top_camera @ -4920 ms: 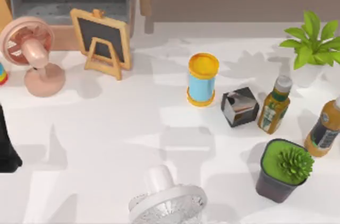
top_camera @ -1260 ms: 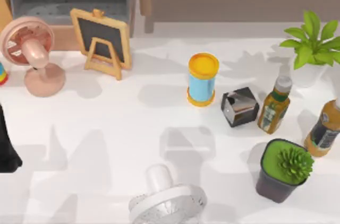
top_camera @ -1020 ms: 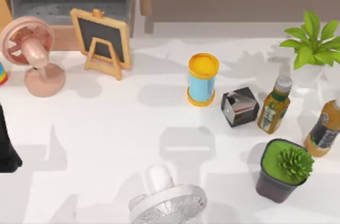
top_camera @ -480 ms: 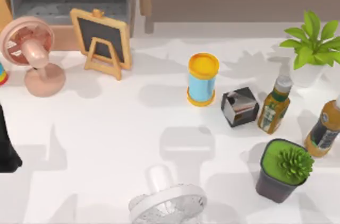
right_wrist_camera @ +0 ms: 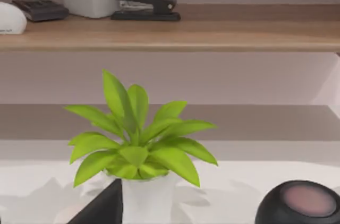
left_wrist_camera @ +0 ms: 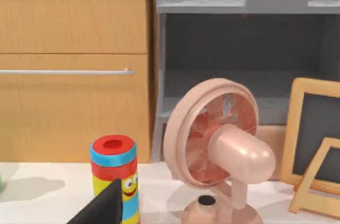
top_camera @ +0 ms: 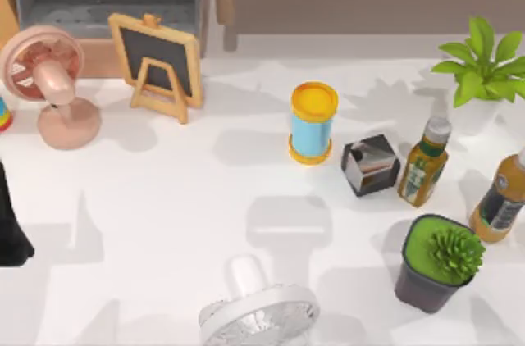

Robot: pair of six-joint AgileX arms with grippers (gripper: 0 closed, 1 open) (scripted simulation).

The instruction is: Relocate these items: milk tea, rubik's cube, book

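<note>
Left arm (top_camera: 10,223) apparently parked table-left

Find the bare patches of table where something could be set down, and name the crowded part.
Widest free patch: the table between the pink fan, chalkboard easel, blue-and-yellow canister and white fan. Crowded: the right side, where the dark grey cube, two bottles, succulent pot and leafy plant cluster.

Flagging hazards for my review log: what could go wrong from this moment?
1. The dark grey cube has no coloured stickers, yet might be grabbed as the puzzle cube.
2. A bottle stands close beside it and could topple.
3. The left tool is near the pink fan and may bump it.
</note>
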